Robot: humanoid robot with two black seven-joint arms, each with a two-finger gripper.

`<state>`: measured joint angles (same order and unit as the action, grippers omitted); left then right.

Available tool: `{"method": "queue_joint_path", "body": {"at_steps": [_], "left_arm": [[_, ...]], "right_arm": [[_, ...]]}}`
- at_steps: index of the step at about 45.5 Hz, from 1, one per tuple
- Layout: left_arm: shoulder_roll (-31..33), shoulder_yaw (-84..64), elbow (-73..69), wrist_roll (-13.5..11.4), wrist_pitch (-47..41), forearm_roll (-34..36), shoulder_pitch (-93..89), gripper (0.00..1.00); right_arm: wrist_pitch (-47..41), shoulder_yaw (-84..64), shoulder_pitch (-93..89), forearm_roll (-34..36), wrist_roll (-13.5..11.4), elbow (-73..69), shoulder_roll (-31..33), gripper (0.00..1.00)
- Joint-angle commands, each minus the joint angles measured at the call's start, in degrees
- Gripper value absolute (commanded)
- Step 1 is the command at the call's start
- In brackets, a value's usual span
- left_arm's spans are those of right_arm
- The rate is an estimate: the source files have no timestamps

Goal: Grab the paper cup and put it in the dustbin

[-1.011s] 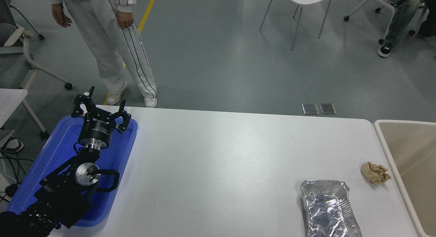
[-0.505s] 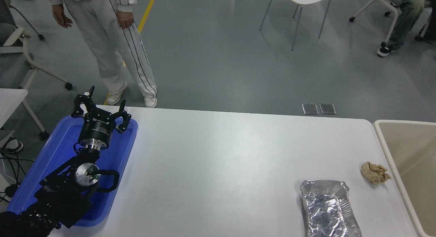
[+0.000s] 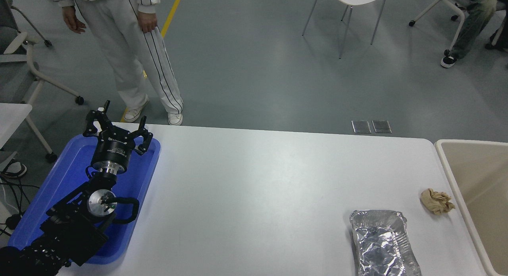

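Note:
The paper cup is out of view. The dustbin (image 3: 446,161), beige with a pale cream rim, stands at the table's right end, cut off by the picture's edge. My left gripper (image 3: 118,127) is open and empty, parked over a blue tray (image 3: 67,177) at the lower left. My right arm and gripper are out of view.
A crumpled tan paper wad (image 3: 437,201) lies near the dustbin's rim. A foil tray (image 3: 383,244) sits at the table's front right. A person in white trousers (image 3: 135,58) stands beyond the table's far left corner. Chairs stand on the floor behind.
The person at the far side has shifted slightly, and a seated person at the top right moved a foot. My left arm and the table's things have not moved.

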<state>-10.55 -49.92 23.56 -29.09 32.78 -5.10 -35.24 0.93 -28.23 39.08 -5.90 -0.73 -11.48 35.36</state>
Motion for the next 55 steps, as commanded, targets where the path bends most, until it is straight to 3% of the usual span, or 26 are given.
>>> {"method": "queue_joint_path", "body": {"at_steps": [1,35,55], "left_arm": [[0.0,0.0,0.0,0.0,0.0,0.0,0.0,1.0],[0.0,0.0,0.0,0.0,0.0,0.0,0.0,1.0],[0.0,0.0,0.1,0.1,0.0,0.0,0.0,1.0]], "right_arm": [[4.4,0.4,-0.1,0.1,-0.1,0.2,-1.3,1.0],[4.3,1.3,3.2,-0.4,-0.1,-4.2,-0.1,1.0],[4.1,10.4,10.6,-0.7,-0.1,-19.7,10.4,1.0]]}}
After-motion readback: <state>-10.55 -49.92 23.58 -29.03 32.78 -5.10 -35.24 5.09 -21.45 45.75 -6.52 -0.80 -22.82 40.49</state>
